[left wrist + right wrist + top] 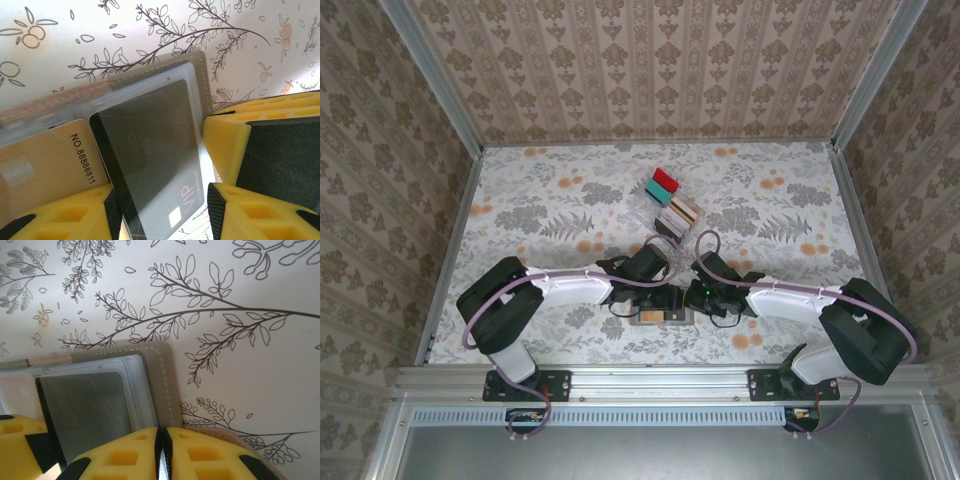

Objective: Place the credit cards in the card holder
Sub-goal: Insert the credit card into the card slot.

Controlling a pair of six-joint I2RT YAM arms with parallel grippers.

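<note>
The grey-brown card holder (660, 316) lies open on the flowered counter (540, 210), close to the arms' bases, with both arms reaching in over it. A dark card (150, 160) marked VIP sits partly under its clear sleeve, with a tan card (45, 160) beside it. The left fingers (55, 220) stand apart, one on either side of the dark card's near end. The right fingers (125, 457) are nearly closed at the holder's stitched edge; I cannot tell if they pinch it. Farther back, a clear rack (672, 210) holds more cards.

1 camera looks down from behind; 2 close wrist cameras both face the card holder (167, 385).
</note>
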